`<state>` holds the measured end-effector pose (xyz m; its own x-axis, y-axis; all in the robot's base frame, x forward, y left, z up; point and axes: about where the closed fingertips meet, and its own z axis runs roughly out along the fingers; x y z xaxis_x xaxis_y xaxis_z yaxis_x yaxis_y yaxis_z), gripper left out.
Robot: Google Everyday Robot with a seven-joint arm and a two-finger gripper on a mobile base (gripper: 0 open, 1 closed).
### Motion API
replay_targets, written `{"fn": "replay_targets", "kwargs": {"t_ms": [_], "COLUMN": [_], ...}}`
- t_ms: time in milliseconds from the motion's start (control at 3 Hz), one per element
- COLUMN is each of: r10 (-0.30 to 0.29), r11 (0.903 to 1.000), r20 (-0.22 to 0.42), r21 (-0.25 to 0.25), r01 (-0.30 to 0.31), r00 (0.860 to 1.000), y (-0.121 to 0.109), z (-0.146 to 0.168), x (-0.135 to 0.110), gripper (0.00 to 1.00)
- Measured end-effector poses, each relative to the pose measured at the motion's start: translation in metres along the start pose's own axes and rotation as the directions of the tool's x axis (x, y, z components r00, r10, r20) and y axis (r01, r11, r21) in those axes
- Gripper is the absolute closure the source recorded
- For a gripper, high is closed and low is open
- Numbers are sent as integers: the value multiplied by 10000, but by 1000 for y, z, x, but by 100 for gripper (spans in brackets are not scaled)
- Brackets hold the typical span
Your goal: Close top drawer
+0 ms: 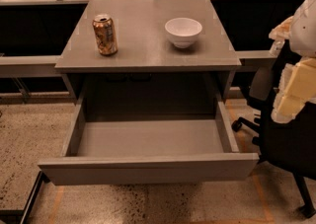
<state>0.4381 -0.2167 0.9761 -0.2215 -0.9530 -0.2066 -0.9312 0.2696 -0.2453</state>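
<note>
Here, a can stands upright on the left of the table. Under the table's top, the top drawer is pulled far out. A white bowl sits right of the table's centre. Beyond the table's right edge hangs the gripper; spread wide open.

So the arm only pokes in at the far right edge of the shot, with a white rounded shell up top. The gripper sits just below it, a pale yellowish chunk angled down and to the left, partly cut off by the frame.
</note>
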Motion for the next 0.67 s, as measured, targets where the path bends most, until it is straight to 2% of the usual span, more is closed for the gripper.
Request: {"fn": "replay_targets", "kwargs": {"t_ms": [333, 667], "r10": [0, -7], "r11": [10000, 10000], "r20": [0, 23], "r21": [0, 79], "r01": [0, 7], "r00": [10000, 10000], "y": [0, -1], "z": [0, -2], "x": [0, -1], "gripper": [0, 11]}}
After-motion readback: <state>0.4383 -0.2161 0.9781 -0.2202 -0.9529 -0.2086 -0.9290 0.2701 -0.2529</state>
